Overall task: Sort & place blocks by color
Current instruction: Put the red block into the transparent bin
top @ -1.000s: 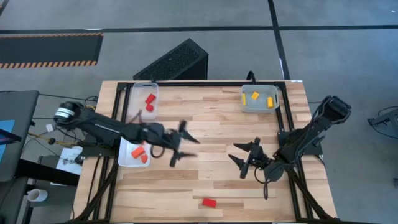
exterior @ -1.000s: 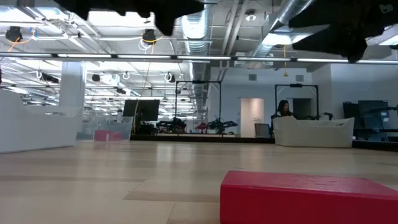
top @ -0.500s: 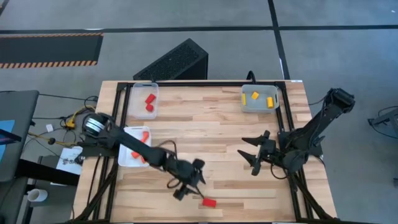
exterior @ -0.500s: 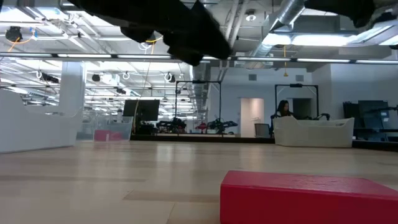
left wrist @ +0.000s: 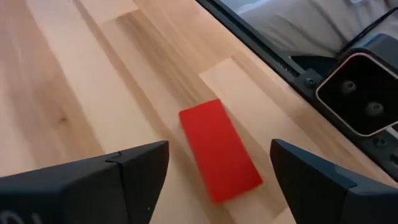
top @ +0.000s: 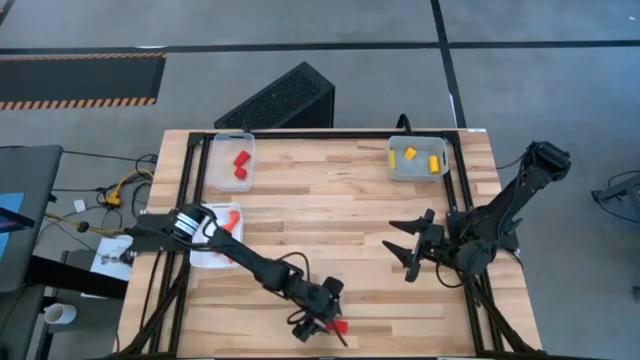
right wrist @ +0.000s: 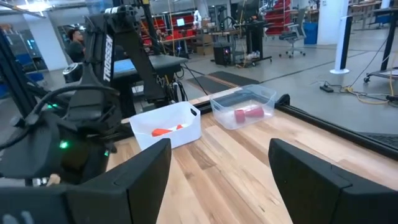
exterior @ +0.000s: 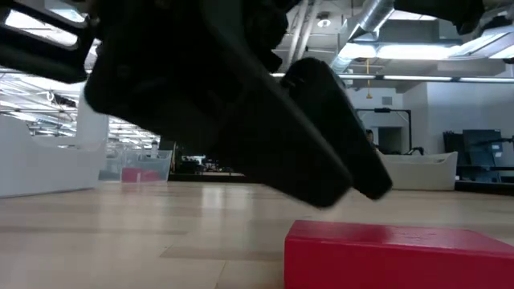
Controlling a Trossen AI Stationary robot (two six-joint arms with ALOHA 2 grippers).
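Observation:
One red block (top: 338,326) lies flat on the wood near the table's near edge, large in the low view (exterior: 397,255). My left gripper (top: 325,320) hovers just over it, open; in the left wrist view the block (left wrist: 219,149) lies between the two fingers without touching them (left wrist: 219,165). The low view shows its dark fingers (exterior: 321,156) just above the block. Red blocks (top: 240,164) lie in the far-left tray, orange ones (top: 226,222) in the near-left tray, yellow ones (top: 420,158) in the far-right tray. My right gripper (top: 408,250) waits open at the right, above the table.
Three trays stand on the table: far left (top: 226,148), left side (top: 200,252) and far right (top: 400,170). A camera housing (left wrist: 364,93) sits at the near edge, close to the red block. Bare wood stretches across the table's middle (top: 330,220).
My left arm has swung from the table's middle toward the near edge and dropped low over the red block, its fingers still open and now on either side of it. My right gripper has drawn back a little toward the right edge. The block has not moved.

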